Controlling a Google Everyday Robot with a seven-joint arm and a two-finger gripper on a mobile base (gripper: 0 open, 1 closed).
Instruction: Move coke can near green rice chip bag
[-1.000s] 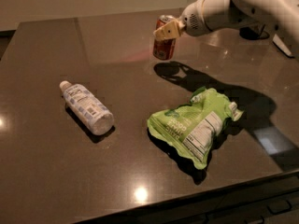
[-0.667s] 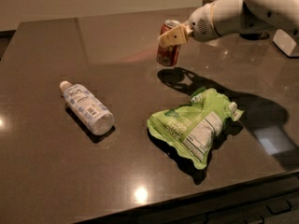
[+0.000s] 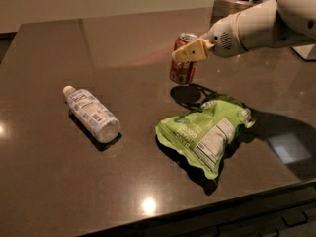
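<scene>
The coke can (image 3: 181,65) is a red-brown can with a silver top, held tilted just above the dark table. My gripper (image 3: 190,51) reaches in from the right on a white arm and is shut on the can near its top. The green rice chip bag (image 3: 205,133), a wide light-green wrinkly pouch with a white label panel, lies flat just below and to the right of the can. The can's shadow falls on the table between the can and the bag.
A clear plastic bottle (image 3: 91,113) with a white cap lies on its side at the left. The dark glossy table (image 3: 98,181) ends at a front edge near the bottom. A jar and a white object stand at the back right.
The gripper has carried the can toward the front, closer to the chip bag. The bottle and the bag have not moved.
</scene>
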